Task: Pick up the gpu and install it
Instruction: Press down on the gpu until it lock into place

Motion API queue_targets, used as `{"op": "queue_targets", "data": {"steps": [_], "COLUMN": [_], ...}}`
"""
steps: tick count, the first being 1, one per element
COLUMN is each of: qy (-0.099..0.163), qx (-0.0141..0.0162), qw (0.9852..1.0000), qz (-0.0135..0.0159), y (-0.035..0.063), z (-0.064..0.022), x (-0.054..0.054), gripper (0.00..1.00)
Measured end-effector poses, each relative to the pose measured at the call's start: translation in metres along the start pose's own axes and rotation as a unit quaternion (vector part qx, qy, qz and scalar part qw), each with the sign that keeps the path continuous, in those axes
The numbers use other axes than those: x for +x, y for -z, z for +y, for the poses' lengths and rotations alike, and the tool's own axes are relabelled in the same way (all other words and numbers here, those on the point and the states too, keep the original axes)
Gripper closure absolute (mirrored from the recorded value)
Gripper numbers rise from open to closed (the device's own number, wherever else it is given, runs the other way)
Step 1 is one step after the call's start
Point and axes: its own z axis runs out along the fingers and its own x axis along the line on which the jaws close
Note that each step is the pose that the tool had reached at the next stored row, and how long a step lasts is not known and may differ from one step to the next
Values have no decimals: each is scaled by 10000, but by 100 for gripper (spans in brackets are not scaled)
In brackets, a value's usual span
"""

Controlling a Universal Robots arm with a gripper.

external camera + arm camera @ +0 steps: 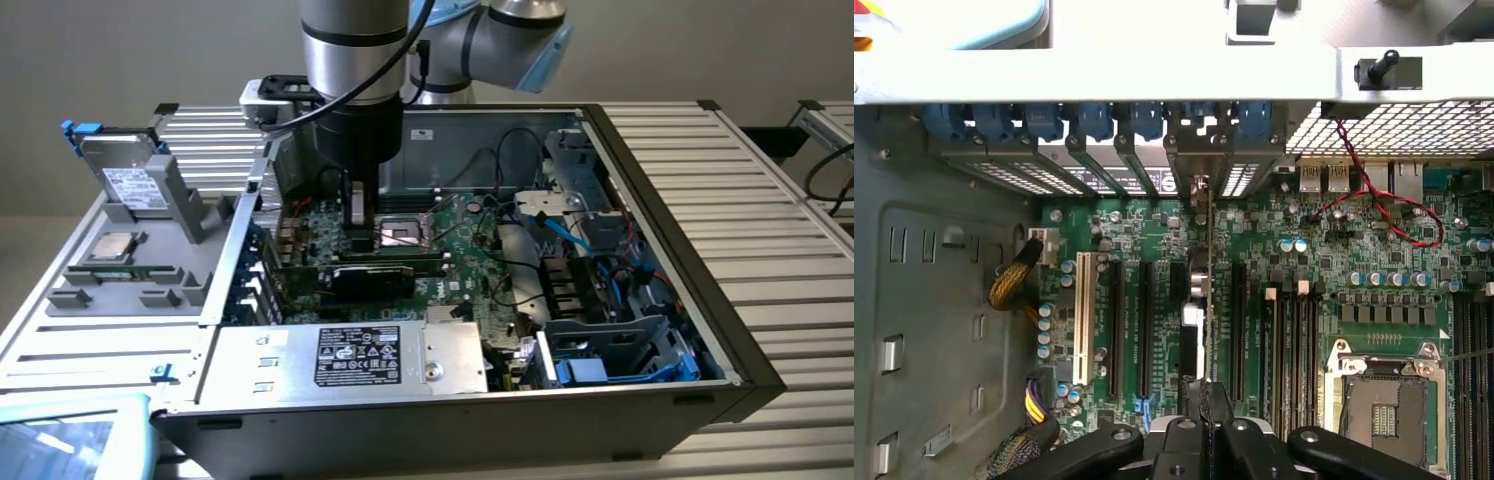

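From my station, nearest to me in the exterior view sits the power supply (354, 358) with its black label along the near wall of the open computer case (747, 380). Just beyond it I see the gpu (370, 276), its black cooler side-on, standing on edge over the motherboard (461, 262) with the gripper (356, 232) directly above it, fingers pinched shut on the card's top edge. In the wrist view the gripper (1206, 420) looks straight down the card (1209, 260), which reads as a thin line running away from the fingers toward the rear bracket slots (1199, 150), its long axis parallel to the expansion slots (1144, 330) beside it. I judge the card is lined up over its slot; whether it is fully seated I cannot tell. Farther left, outside the case, the hard drive (134, 185) and the CPU chip (114, 246) rest on a grey tray (80, 297).
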Motion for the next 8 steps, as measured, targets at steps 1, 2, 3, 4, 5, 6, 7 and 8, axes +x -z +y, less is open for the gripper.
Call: {"op": "queue_targets", "data": {"steps": [1,2,3,4,5,6,7,8], "qy": [-1,-1,0,0,0,0,0,0], "qx": [11,11,11,10,11,10,10,10], "qw": [10000,10000,10000,10000,10000,10000,10000,10000], "qz": [-1,-1,-1,0,0,0,0,0], "y": [-1,0,0,-1,-4,-6,-10,-15], "z": [0,0,0,12,33,58,88,121], "x": [0,0,0,0,0,0,0,-1], "gripper": [88,88,88,88,88,88,88,88]}}
